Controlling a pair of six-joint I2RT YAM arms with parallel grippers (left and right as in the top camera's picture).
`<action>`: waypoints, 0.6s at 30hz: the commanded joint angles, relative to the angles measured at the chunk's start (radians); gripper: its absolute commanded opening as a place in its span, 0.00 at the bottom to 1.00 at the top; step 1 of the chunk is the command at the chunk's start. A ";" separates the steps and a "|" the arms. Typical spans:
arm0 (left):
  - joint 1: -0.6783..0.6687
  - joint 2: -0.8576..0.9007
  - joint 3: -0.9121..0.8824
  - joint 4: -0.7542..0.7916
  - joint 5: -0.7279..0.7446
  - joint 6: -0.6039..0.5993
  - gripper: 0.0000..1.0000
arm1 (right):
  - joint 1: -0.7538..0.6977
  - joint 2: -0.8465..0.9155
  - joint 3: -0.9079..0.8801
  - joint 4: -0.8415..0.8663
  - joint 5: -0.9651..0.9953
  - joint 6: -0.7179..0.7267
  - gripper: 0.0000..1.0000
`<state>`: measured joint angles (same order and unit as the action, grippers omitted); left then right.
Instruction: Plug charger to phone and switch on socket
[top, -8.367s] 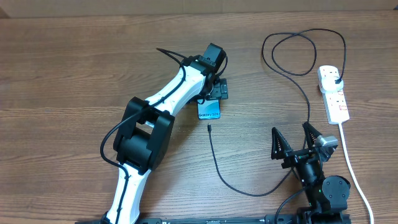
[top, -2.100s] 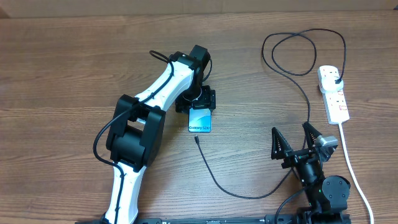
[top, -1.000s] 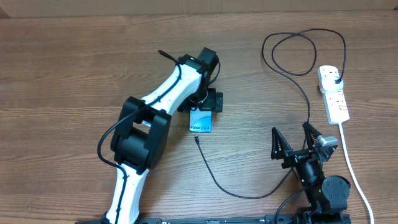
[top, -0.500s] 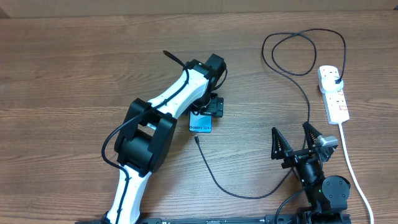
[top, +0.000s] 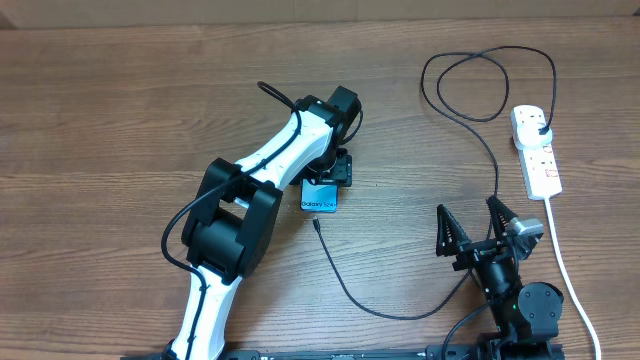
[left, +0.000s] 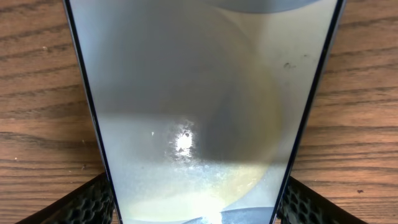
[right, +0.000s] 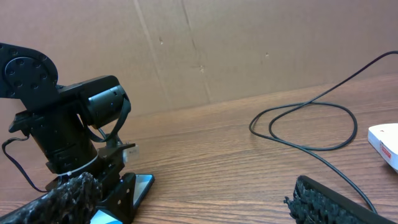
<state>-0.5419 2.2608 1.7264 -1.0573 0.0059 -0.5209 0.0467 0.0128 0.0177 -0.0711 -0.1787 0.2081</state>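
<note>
Phone (top: 319, 197) lies flat on the table (top: 120, 120), screen up, under my left gripper (top: 327, 180). In the left wrist view my pads (left: 93, 199) stand astride it, one at each long edge. I cannot tell whether they press on the edges or only sit just beside them.

My right gripper (top: 468, 215) is spread wide, holds nothing, and sits near my base, well apart from the phone.

Charger: the connector tip (top: 316, 224) lies on the wood just beside the phone's near short edge, not inserted. The cable (top: 345, 280) curves away toward my right arm and loops up to the plug (top: 540, 127), which is seated in the socket (top: 537, 155). I cannot read the switch position.

Risks, as I judge them:
- Uneven pad contact. If one pad meets its edge first, the phone could twist on the table and turn its port away from the tip.
- Weak hold on thin, smooth edges. The phone could slip out on a lift or slide.
- Tip disturbed. Dragging the phone toward me could knock the loose connector aside or ride over it.
- Cable snag. The cable passes close to my right fingers, so a careless reach could hook it and tug the tip or the plug.
- Blind port. The wrist view shows only glare on the glass, so alignment must be judged from overhead.
</note>
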 joint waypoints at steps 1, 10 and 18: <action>0.013 0.068 -0.054 0.011 0.007 -0.006 0.79 | 0.004 -0.010 -0.010 0.005 -0.003 -0.007 1.00; 0.034 0.067 -0.050 0.013 0.050 0.026 0.70 | 0.004 -0.010 -0.010 0.005 -0.002 -0.007 1.00; 0.094 0.059 -0.046 0.020 0.187 0.104 0.67 | 0.004 -0.010 -0.010 0.005 -0.002 -0.007 1.00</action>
<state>-0.4927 2.2536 1.7264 -1.0576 0.1043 -0.4824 0.0467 0.0128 0.0177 -0.0708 -0.1795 0.2085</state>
